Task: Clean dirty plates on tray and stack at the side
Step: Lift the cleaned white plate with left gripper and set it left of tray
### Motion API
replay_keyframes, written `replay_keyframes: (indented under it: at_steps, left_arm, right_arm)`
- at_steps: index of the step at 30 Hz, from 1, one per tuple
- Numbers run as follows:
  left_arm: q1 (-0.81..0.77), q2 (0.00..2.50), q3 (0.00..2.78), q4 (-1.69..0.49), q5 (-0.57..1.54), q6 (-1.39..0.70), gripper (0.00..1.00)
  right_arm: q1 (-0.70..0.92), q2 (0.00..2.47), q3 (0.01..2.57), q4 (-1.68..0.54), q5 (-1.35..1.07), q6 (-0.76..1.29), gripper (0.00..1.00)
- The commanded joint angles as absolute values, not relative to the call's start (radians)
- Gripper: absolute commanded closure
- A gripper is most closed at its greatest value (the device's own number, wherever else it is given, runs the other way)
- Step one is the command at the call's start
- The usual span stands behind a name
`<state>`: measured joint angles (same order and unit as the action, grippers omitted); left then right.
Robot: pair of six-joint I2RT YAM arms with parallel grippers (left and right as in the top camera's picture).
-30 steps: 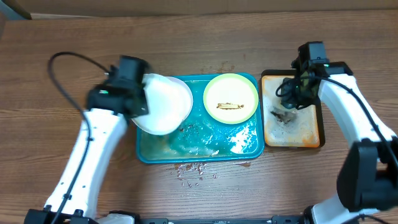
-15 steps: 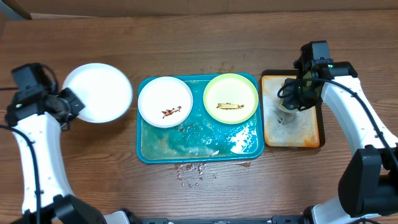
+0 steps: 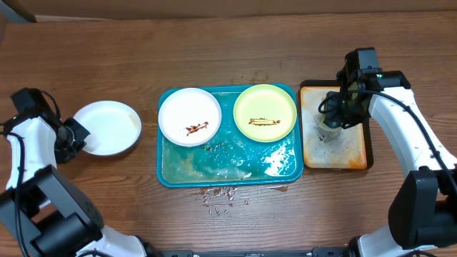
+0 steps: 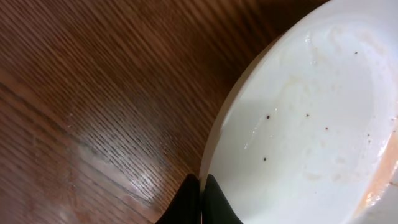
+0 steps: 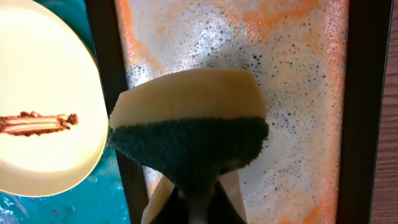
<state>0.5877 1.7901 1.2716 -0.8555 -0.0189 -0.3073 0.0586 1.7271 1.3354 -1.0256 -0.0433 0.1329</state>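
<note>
Pinching the rim of a mostly wiped white plate [image 4: 311, 124], the left claw [image 4: 201, 196] has it just beside itself, off the tray [image 3: 214, 173]. The right claw [image 5: 196, 202] grips a sponge [image 5: 189, 134]; two smeared plates [image 3: 189, 116] [image 3: 265, 113] nearby need washing.

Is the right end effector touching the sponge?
Touching. The right wrist view shows the right end effector clamped on the sponge, its fingers pinching the lower edge.

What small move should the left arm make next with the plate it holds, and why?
Probably open the left end effector and release the held plate. It pinches the rim, and the plate appears tilted, its held rim raised over the table left of the teal tray, where the stack belongs. The smeared white plate and the yellow-green plate on the tray await cleaning.
</note>
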Motion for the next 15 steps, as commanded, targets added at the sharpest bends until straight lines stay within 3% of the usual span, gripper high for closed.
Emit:
replay_keyframes:
  at_steps: [1, 2, 3, 5, 15]
  left_arm:
    - [0.6, 1.799, 1.292, -0.852, -0.018, -0.318, 0.96]
    - [0.6, 1.797, 1.293, -0.852, -0.018, -0.318, 0.86]
    - [0.6, 1.794, 1.294, -0.852, -0.015, -0.318, 0.7]
    - [0.6, 1.779, 1.298, -0.854, 0.027, -0.316, 0.55]
    - [0.493, 1.695, 1.328, -0.809, 0.455, -0.233, 0.47]
  right_arm:
    - [0.053, 1.713, 1.349, -1.025, -0.047, 0.126, 0.96]
    - [0.053, 1.713, 1.349, -1.024, -0.047, 0.126, 0.96]
    - [0.053, 1.713, 1.349, -1.024, -0.047, 0.126, 0.96]
    - [0.053, 1.713, 1.349, -1.024, -0.047, 0.125, 0.96]
    - [0.053, 1.713, 1.349, -1.028, -0.047, 0.126, 0.96]
